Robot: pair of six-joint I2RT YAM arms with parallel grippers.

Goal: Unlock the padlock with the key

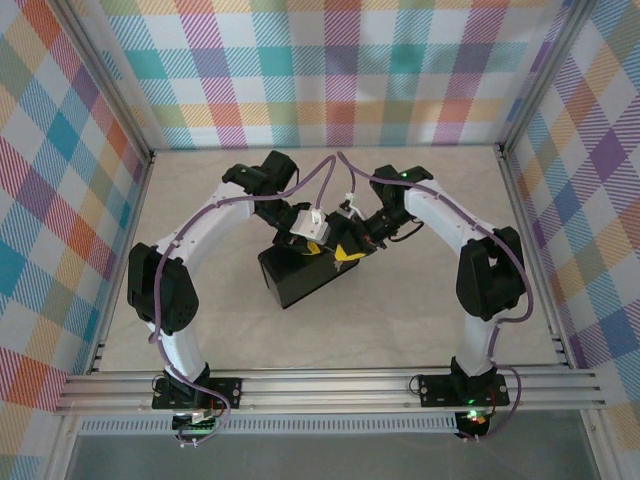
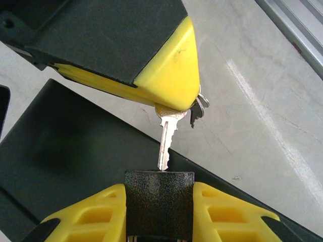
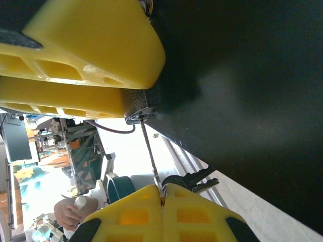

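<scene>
Left wrist view: left gripper (image 2: 159,195) is clamping the padlock (image 2: 159,204) by its black textured body, one yellow pad on each side, just above the black box (image 2: 60,151).

The key (image 2: 164,143) is reaching sideways to the padlock. Its tip is meeting the lock's keyway face; whether it is already entering the keyway I cannot tell.

Right gripper (image 3: 162,194) is pinching the key's bow, jaws closed together on it. Spare keys (image 2: 200,107) are dangling beside the fingertip.

Orientation: the key's long axis is running from the right gripper straight toward the padlock, tip leading and bow trailing. It is leaning slightly off the lock's centre line in both wrist views. The blade is showing flat to the left wrist camera and edge-on to the right.

Judgement on the step (insertion):
- Take out the small lean before pushing, so blade and keyway are sharing one line.
- Advance along that axis only, gently.
- Left side should be bracing the lock firmly against the push.
- Turn only once the key is seated fully.
</scene>
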